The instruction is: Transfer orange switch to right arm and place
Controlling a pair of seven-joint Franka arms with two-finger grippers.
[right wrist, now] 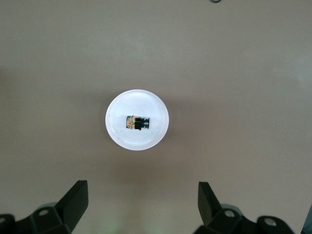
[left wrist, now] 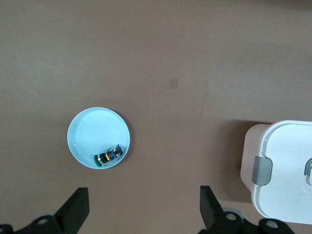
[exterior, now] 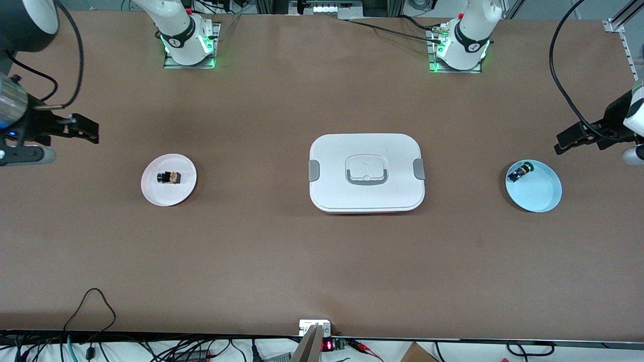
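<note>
Brown worktop (exterior: pixel 282 261). Orange switch (exterior: pixel 170 177) lies on white plate (exterior: pixel 151 193) toward the right arm's end. Left claw (exterior: pixel 578 138) and right claw (exterior: pixel 80 128) both wide, empty, aloft — right claw drawing back from the plate, still open.

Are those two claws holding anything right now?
No. The left gripper and right gripper are both open and empty, up in the air. The orange switch lies untouched on its white plate.
</note>
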